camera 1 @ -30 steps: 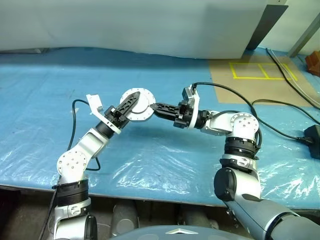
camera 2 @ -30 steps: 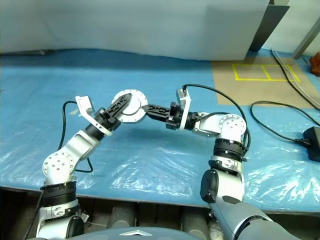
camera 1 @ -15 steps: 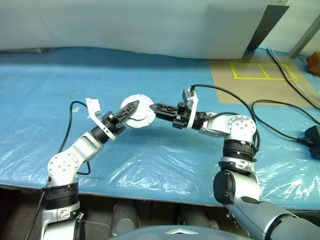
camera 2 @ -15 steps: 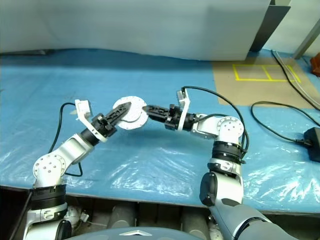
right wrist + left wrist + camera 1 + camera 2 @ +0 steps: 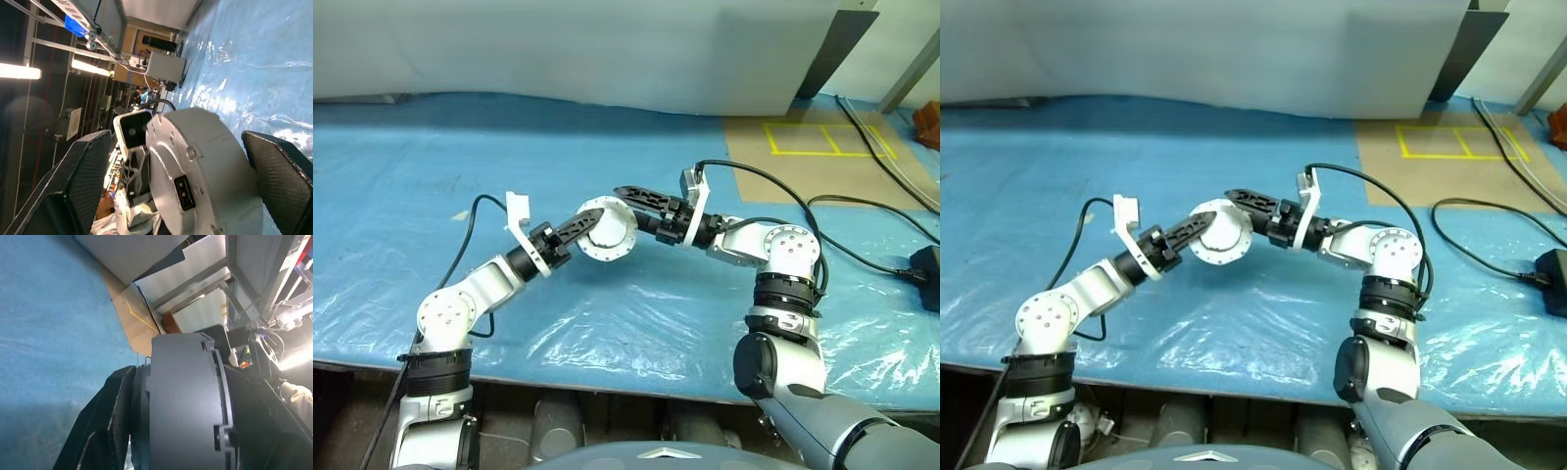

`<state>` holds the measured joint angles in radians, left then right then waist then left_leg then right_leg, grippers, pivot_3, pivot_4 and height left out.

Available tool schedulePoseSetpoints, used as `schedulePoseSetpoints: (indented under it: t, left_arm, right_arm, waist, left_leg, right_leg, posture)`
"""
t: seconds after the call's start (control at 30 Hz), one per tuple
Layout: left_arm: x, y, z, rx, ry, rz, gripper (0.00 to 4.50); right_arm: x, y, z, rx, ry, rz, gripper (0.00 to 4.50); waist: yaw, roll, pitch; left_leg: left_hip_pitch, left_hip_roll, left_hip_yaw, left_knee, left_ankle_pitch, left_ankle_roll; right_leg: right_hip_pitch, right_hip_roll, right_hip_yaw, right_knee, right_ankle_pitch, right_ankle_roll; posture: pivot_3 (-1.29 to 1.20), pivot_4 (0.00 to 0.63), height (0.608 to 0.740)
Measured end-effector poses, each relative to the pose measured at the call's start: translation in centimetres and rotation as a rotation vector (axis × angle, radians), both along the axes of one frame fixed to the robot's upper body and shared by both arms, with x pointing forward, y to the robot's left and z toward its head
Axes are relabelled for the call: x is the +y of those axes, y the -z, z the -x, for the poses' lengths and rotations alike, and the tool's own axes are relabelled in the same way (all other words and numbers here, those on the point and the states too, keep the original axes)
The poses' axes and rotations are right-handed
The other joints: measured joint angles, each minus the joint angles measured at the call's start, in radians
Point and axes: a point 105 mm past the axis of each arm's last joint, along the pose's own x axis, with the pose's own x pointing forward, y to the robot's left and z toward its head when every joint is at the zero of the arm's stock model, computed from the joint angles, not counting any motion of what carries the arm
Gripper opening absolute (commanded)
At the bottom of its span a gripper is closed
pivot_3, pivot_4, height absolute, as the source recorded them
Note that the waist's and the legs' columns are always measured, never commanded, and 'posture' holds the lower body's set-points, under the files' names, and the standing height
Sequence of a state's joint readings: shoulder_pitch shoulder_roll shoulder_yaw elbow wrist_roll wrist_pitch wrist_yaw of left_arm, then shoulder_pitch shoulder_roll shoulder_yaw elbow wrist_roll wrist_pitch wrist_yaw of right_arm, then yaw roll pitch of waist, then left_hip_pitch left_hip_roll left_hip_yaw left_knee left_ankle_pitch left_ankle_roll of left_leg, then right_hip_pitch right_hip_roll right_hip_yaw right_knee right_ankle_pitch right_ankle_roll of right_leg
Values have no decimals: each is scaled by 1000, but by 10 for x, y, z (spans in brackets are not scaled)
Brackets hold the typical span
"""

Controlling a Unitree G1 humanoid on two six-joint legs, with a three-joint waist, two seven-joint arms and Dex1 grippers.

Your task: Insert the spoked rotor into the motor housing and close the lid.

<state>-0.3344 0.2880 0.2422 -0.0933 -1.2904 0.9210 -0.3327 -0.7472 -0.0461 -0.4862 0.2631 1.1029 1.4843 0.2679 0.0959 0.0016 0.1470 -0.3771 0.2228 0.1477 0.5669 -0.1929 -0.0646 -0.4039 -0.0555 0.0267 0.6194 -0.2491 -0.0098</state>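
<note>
Opening up marks this moment: the right gripper [image 5: 631, 204], nearly closed at the edge of the motor housing [image 5: 607, 232] earlier, now has its jaws spread wide either side of it, at about 2 o'clock from it. Nearer, the left gripper [image 5: 584, 227] alone holds the housing above the blue counter [image 5: 431, 166], jaws clamped across it; not yet a completed handover
</note>
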Motion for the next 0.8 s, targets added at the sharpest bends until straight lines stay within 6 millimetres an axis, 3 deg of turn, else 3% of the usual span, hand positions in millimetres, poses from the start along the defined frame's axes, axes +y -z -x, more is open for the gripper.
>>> schedulePoseSetpoints:
  t: [0.63,0.8]
  left_arm:
    - [13,-8,-6,-16,-96,9,2409]
    - [46,-27,-21,-61,-243,32,2409]
  right_arm:
    - [5,0,-2,22,-15,-12,4500]
    - [6,-2,-1,18,-28,-24,4500]
  waist:
    - [1,0,0]
    - [-4,-1,0]
  left_leg:
    - [-1,0,0,0,0,0]
    - [0,0,0,0,0,0]
  right_leg:
    - [0,0,0,-1,0,0]
    - [0,1,0,0,0,0]
  posture:
    - [0,150,740]
    - [0,150,740]
